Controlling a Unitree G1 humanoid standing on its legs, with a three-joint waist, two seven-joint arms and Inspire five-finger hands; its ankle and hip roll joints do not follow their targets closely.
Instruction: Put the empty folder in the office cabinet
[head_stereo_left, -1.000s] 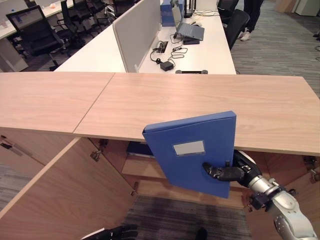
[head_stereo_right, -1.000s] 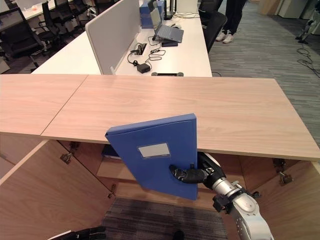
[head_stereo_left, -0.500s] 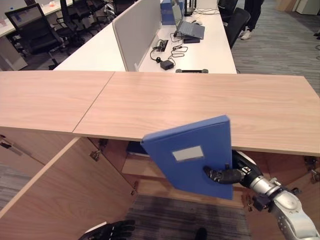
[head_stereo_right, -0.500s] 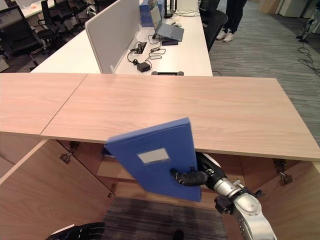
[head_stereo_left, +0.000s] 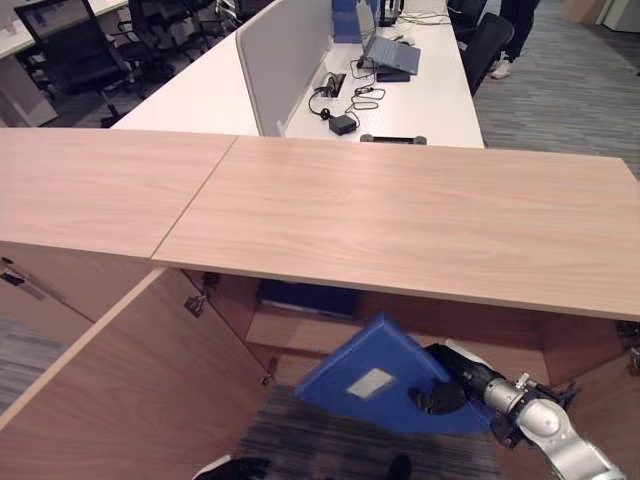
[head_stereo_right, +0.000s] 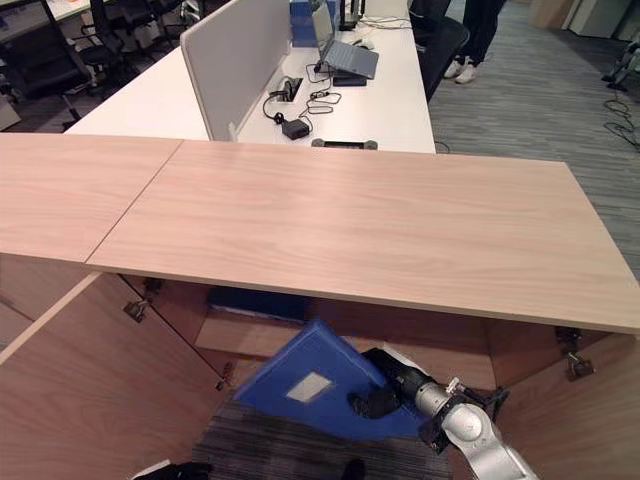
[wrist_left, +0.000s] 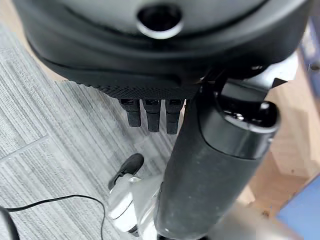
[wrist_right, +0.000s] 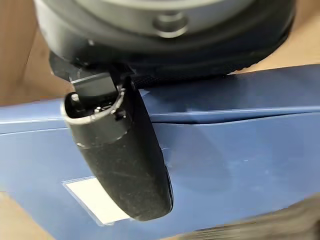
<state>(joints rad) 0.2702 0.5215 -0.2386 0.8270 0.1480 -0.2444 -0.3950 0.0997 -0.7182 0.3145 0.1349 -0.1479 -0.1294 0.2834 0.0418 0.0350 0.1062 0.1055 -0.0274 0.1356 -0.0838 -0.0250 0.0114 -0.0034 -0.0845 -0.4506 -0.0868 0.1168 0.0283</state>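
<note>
I have the right hand (head_stereo_left: 440, 397) pinching the flat blue folder (head_stereo_left: 375, 385), tilted low-centre under the wooden cabinet top (head_stereo_left: 400, 215); left hand (wrist_left: 152, 112) fingers hang relaxed.

We count two blue folders: one tilted folder (head_stereo_left: 375, 385) held low before the cabinet, one lying folder (head_stereo_left: 305, 297) on the shelf inside. One laptop (head_stereo_left: 392, 55), one grey divider panel (head_stereo_left: 282, 55), two open cabinet doors.

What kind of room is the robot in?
It looks like an open-plan office. Behind the wooden cabinet stands a long white desk with a laptop and a grey divider screen, and black office chairs sit nearby on grey carpet.
</note>
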